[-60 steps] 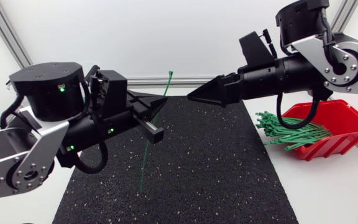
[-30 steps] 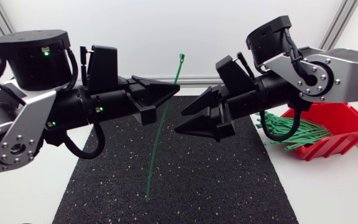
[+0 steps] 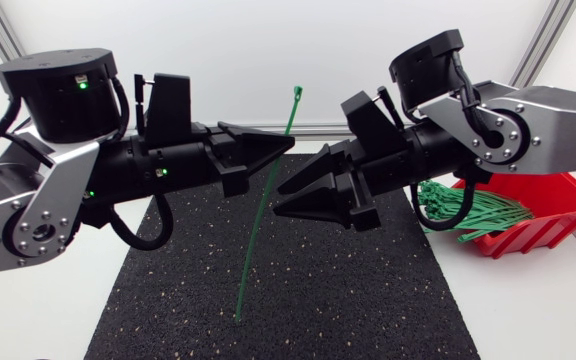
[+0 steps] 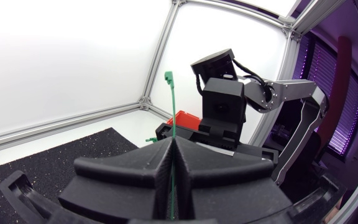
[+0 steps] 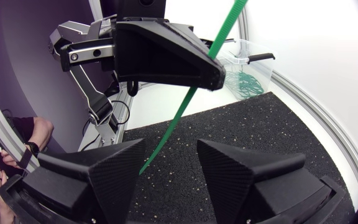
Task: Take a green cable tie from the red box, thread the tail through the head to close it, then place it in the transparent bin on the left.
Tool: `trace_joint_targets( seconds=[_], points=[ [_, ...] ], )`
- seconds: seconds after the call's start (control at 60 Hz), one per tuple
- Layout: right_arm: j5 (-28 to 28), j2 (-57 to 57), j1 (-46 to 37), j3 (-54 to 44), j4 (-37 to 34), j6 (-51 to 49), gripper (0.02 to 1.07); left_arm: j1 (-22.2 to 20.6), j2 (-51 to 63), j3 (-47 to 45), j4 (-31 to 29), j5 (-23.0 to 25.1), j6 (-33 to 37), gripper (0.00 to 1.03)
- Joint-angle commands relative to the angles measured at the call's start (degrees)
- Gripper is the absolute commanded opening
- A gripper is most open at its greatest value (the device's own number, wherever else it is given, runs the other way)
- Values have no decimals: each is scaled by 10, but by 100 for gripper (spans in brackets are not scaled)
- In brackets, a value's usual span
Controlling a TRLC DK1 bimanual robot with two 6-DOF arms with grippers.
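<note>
The left gripper (image 3: 280, 147) is squeezed tight on a green tie (image 3: 253, 230). Its two jaws press together with the tie pinched between them. The left wrist view shows this too: the green strip runs up out of the closed jaws. The tie stands almost straight up and leans a little. Its head (image 3: 298, 93) is up high, above the left gripper. Its thin tail (image 3: 239, 312) hangs down to the black mat (image 3: 368, 300). I cannot tell if the tip touches the mat.

The right gripper (image 3: 282, 196) is just beside the tie, on the side away from the left gripper and a bit lower. Its jaws stand about half open and hold nothing. In the right wrist view the tie runs across the gap between the two fingers (image 5: 114, 171), closer to one of them. I cannot tell if it touches that finger. The two grippers point at each other over the middle of the mat.

The red box (image 3: 548, 232) sits at the right side of the mat, partly hidden by the right arm. A bundle (image 3: 463, 212) of more green ties lies in it and sticks out over its open front toward the mat.

The bin (image 5: 248, 62) shows only in the right wrist view, past the left gripper and beside the far edge of the mat. It is clear. A few green loops (image 5: 244, 82) lie curled inside it.
</note>
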Motion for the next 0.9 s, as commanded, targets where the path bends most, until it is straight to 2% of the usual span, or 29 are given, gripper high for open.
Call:
trace_joint_targets(
  seconds=[0.0, 0.083, 0.417, 0.633, 0.717, 0.783, 0.883],
  points=[
    [-9, 4, 6, -11, 8, 14, 52, -2, 7, -7, 11, 6, -19, 4],
    [-9, 5, 7, -12, 18, 22, 48, -8, 7, -8, 11, 6, -21, 4],
    [-19, 1, -2, -13, 25, 31, 47, -26, 15, -6, 8, 6, -31, 4],
    [-23, -9, -9, -19, 34, 37, 14, -31, 15, -4, 8, 6, -31, 4],
    [-23, -12, -9, -22, 37, 37, 13, -31, 15, -4, 8, 6, -31, 4],
    [-23, -14, -8, -25, 37, 37, 8, -28, 15, -4, 8, 6, -31, 4],
    [-23, -20, -7, -26, 35, 37, 8, -26, 15, -4, 5, 6, -31, 4]
  ],
)
